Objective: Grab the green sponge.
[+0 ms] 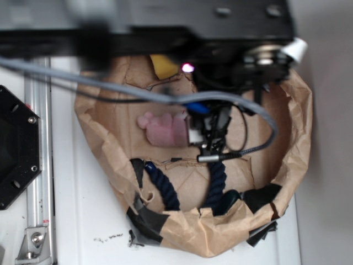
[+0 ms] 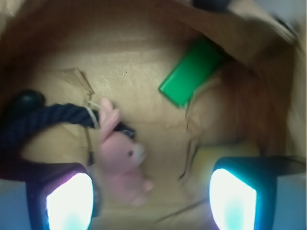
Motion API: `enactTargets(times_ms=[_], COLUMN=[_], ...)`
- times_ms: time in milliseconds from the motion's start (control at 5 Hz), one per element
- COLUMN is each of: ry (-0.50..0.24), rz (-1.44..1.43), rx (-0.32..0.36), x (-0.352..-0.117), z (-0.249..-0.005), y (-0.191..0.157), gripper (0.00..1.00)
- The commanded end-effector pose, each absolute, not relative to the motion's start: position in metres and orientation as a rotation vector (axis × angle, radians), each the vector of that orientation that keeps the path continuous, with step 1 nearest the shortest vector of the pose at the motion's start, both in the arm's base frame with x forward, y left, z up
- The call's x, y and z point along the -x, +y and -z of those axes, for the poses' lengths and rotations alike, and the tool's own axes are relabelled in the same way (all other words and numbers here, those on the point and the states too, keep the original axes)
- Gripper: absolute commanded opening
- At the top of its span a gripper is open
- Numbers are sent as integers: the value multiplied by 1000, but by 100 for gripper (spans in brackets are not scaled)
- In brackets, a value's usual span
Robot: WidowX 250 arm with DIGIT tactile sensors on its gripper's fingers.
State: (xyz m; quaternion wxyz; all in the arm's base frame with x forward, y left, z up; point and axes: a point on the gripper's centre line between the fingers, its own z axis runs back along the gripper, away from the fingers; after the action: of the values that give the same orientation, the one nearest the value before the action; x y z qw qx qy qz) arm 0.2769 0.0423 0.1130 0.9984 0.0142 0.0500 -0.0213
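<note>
Wrist view, nearest first: the two glowing white-and-teal fingertips (image 2: 69,201) of the black gripper (image 2: 151,199) stand wide apart at the bottom edge, nothing between them. The jaws are spread and empty.

Just beyond the left fingertip lies a small pink plush rabbit toy (image 2: 122,160), ears pointing away from the camera, on the crumpled brown paper floor of a paper-lined basin (image 2: 139,76). Beside the right fingertip sits a pale yellow soft block (image 2: 225,151), partly hidden and blurred.

To the left, a thick dark navy braided rope (image 2: 43,120) curves in from the edge and ends near the rabbit's ears.

Farther off, upper right: the flat bright green rectangular sponge (image 2: 192,72), lying at an angle, its far end tucked against the paper wall. It is well apart from the gripper and touches neither rabbit nor rope.

Exterior view: the black arm (image 1: 212,130) with grey cable hangs over the basin's middle, the rabbit just beside it. The navy rope loops along the near rim. The green sponge does not show here.
</note>
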Motion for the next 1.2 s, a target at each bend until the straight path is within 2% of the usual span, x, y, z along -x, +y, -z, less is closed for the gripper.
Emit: enactTargets(times_ms=[0,200,1000], ry=[131,137,137], rz=[500,746,746], rx=[-43,-109,-109], x=[-251,-244,-244], z=[-106,-107,-107], y=[34,48,48], gripper=[100,100,100])
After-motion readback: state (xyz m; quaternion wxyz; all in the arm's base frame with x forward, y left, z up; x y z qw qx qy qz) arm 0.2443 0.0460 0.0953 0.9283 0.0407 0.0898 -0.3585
